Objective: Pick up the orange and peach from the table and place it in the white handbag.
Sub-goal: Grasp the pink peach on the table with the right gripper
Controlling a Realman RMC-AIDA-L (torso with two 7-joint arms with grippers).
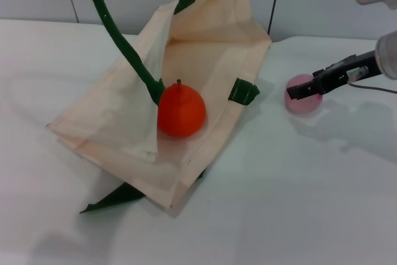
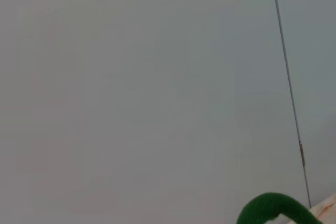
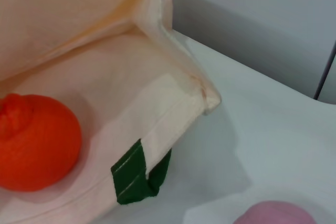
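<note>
So 1 of 2 fruits looks done: the orange (image 1: 181, 111) already sits inside the white handbag (image 1: 205, 48), resting on the lower fabric panel by the green handle (image 1: 127, 51). The peach (image 1: 302, 94) is the step in hand; it's on the table (image 1: 298, 203) just beside the bag's right edge. The right gripper (image 1: 305, 90) is right at the peach, but whether its fingers are spread or already pinching can't be told. Next it probably needs a firm grasp, then a lift over the bag's rim. The left gripper isn't visible; the handle rises out of frame that way.
</note>
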